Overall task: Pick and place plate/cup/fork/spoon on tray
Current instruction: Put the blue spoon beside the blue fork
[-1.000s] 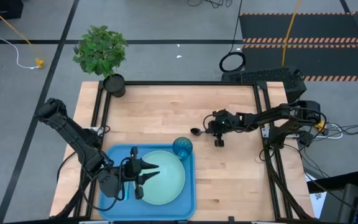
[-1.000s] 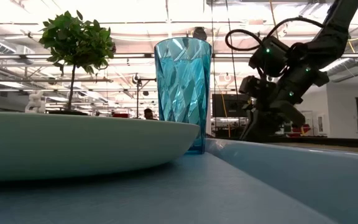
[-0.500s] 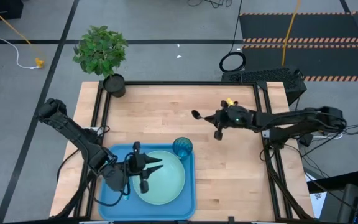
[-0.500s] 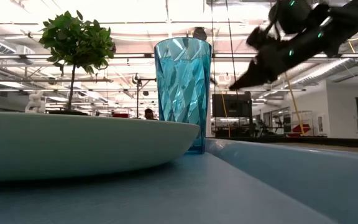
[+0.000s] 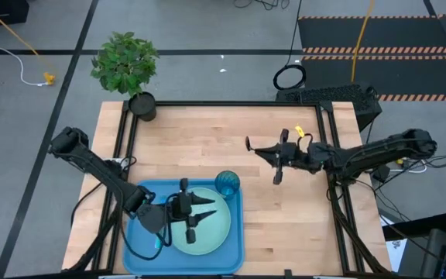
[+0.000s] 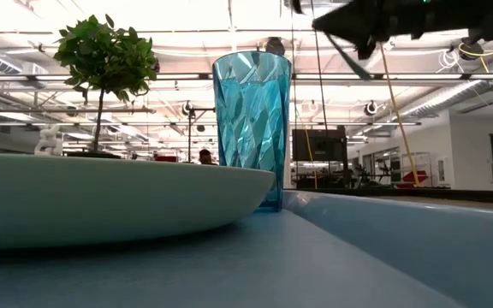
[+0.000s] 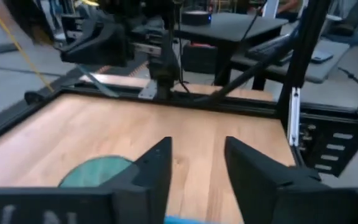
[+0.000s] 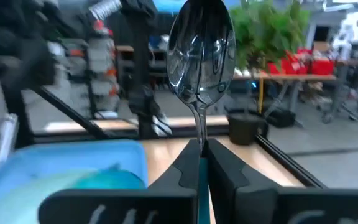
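High view: blue tray (image 5: 142, 194) sits at the near left of the wooden table (image 5: 207, 139), mint plate (image 5: 215, 221) lying in it and filling about a third of the floor, teal cup (image 5: 227, 184) upright in the tray's far right corner, just beside the plate rim. Left gripper (image 5: 207, 209) hovers over the plate, fingers spread apart, nothing between them. Right gripper (image 5: 263, 148) is out over bare table right of the tray, clamped on the spoon (image 5: 250, 144), bowl end sticking out toward the tray side; spoon is off the table. Potted plant (image 5: 126, 66) at the far left corner. Fork: can't find it in any view. Low view: plate (image 6: 101, 197) rim fills the left foreground, cup (image 6: 252, 128) stands behind it on the tray (image 6: 400, 231) floor, right arm only a dark shape at the top edge, plant (image 6: 105, 56) in the background. Left wrist view: own two fingers (image 7: 157, 165) held apart with an empty gap, cup (image 7: 98, 171) rim showing just past them, table (image 7: 104, 124) beyond. Right wrist view: fingers (image 8: 222, 171) pinched tight on the spoon's (image 8: 201, 53) handle, shiny bowl standing up above them, tray (image 8: 73, 155) and the cup (image 8: 110, 177) blurred beyond, plant (image 8: 272, 31) at the back.
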You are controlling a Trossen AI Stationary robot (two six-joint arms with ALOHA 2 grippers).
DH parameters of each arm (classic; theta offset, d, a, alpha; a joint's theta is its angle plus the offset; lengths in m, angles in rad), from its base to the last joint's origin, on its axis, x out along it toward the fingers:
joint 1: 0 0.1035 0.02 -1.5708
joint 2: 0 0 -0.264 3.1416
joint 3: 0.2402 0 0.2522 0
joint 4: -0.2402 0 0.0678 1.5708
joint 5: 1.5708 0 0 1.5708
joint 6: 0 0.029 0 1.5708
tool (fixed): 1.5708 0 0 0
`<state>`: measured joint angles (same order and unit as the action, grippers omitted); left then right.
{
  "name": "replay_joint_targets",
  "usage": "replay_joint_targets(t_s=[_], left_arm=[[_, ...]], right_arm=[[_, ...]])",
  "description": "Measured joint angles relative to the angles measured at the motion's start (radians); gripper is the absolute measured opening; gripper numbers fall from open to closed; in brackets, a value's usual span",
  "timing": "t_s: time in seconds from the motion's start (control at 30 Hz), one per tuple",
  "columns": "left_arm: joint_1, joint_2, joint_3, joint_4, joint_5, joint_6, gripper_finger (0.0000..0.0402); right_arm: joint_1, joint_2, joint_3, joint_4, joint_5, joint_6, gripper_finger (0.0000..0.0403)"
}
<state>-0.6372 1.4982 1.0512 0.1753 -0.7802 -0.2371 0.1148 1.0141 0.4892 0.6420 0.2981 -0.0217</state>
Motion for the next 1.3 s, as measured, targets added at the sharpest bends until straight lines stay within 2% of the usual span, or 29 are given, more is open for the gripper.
replay_joint_targets(t_s=[0.2, 0.37, 0.57, 0.73, 0.83, 1.0, 1.13, 1.3], left_arm=[[0.038, 0.017, 0.000, 0.034, 0.001, 0.034, 0.0228], [0.080, 0.071, 0.000, 0.115, 0.007, 0.123, 0.0253], [0.128, 0.145, 0.000, 0.284, 0.010, 0.233, 0.0255], [0.153, 0.206, 0.000, 0.381, 0.023, 0.266, 0.0255], [0.164, 0.227, 0.000, 0.407, 0.025, 0.262, 0.0255], [0.183, 0.235, 0.000, 0.437, 0.148, 0.233, 0.0255], [0.194, 0.235, 0.000, 0.432, 0.158, 0.199, 0.0254], [0.190, 0.235, 0.000, 0.431, 0.185, 0.201, 0.0223]], right_arm=[[0.107, 0.048, 0.002, 0.182, 0.072, -0.024, 0.0002], [0.170, 0.110, 0.061, 0.225, 0.073, -0.050, 0.0002], [0.238, 0.213, 0.164, 0.232, 0.068, -0.078, 0.0002], [0.282, 0.312, 0.231, 0.305, 0.066, -0.107, 0.0002], [0.288, 0.363, 0.257, 0.341, 0.066, -0.110, 0.0002], [0.287, 0.441, 0.279, 0.398, 0.066, -0.113, 0.0002], [0.287, 0.494, 0.291, 0.469, 0.064, -0.122, 0.0002], [0.286, 0.518, 0.291, 0.516, 0.064, -0.122, 0.0002]])
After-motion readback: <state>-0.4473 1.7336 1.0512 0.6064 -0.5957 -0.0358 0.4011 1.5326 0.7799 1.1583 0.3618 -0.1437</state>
